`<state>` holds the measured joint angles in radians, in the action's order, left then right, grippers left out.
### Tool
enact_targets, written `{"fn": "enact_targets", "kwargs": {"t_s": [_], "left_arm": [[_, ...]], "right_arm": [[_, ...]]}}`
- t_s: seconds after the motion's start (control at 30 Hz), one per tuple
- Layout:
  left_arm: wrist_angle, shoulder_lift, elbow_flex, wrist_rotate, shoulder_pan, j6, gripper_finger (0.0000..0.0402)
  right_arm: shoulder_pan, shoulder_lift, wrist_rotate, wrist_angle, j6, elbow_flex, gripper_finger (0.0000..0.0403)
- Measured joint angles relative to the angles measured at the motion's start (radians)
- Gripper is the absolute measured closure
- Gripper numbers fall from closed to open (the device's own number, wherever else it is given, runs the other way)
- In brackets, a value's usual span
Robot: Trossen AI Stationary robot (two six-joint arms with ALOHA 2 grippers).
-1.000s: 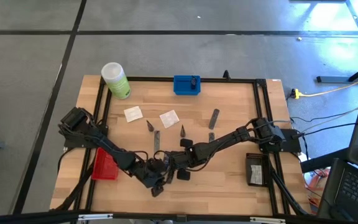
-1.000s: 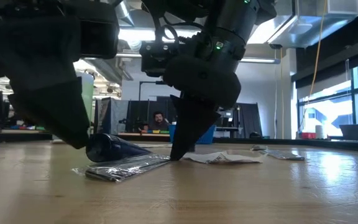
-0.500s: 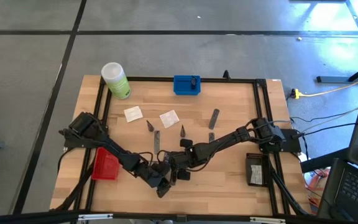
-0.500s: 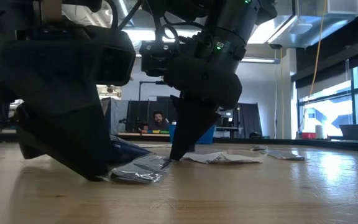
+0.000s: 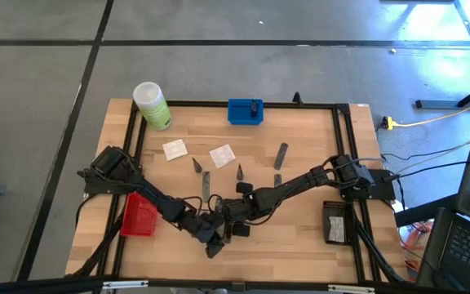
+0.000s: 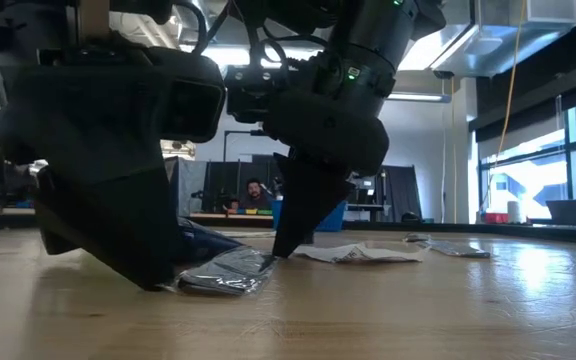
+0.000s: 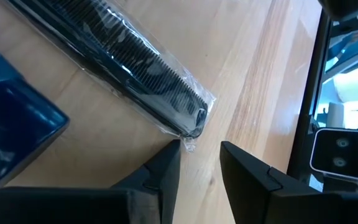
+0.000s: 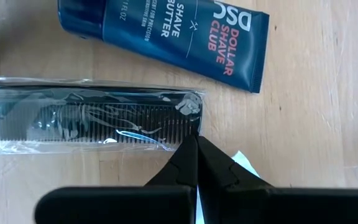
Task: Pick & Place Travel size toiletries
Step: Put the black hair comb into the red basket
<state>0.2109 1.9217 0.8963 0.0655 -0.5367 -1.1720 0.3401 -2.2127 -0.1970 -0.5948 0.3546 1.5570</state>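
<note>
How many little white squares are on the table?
2. One white sachet lies near the green bottle; the other white sachet lies beside it, below the blue tray. The arms might hide more.

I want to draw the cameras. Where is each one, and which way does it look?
High view: above the table, looking straight down; both arms show, left gripper, right gripper.
Low view: at table-top height, looking level across into the room; both arms come down from above.
Left wrist view: on the left arm, looking past its open fingers at the packed comb.
Right wrist view: on the right arm, looking past its shut fingers.
Both wrist views share the comb and the navy tube.
</note>
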Motion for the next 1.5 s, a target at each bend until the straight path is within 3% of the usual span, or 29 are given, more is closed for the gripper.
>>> {"fn": "enact_targets", "kwargs": {"t_s": [0.67, 0.97, 1.5], "left_arm": [[-0.085, -0.003, 0.002, 0.138, -0.084, -0.211, 0.0288], [-0.119, -0.005, 0.004, 0.144, -0.096, -0.247, 0.0288], [-0.113, -0.008, 0.005, 0.082, -0.034, -0.148, 0.0288]], "right_arm": [[0.0, -0.002, 0.0, 0.038, 0.001, 0.0, 0.0403], [0.0, -0.002, 0.006, 0.036, 0.001, 0.0, 0.0403], [0.0, -0.003, 0.023, 0.085, -0.001, -0.001, 0.0403]]}}
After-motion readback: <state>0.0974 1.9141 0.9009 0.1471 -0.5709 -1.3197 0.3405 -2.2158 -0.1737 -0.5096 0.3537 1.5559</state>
